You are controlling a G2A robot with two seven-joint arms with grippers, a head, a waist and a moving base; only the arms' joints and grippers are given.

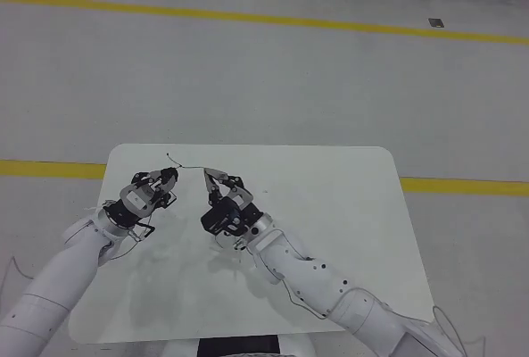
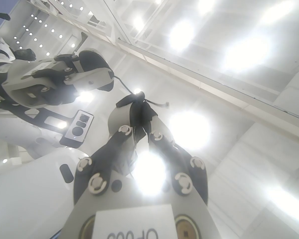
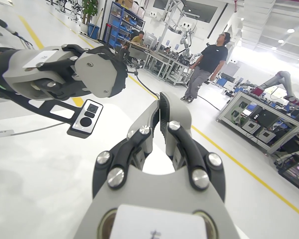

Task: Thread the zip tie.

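A thin black zip tie [image 1: 185, 166] hangs in the air over the far left part of the white table [image 1: 335, 187], stretched between my two grippers. My left gripper [image 1: 167, 178] is shut on one end; in the left wrist view its fingertips [image 2: 137, 100] pinch the tie, and the small head [image 2: 166, 104] sticks out past them. My right gripper [image 1: 209, 173] is shut on the other end of the strap, whose line [image 3: 147, 85] runs from its closed tips [image 3: 160, 100] across to the left gripper [image 3: 122, 75]. The two grippers face each other a short gap apart.
The table's far edge [image 1: 246, 147] lies just beyond the grippers, and the tabletop stretches bare to the right [image 1: 362, 232]. Grey floor with yellow lines [image 1: 460, 186] surrounds the table.
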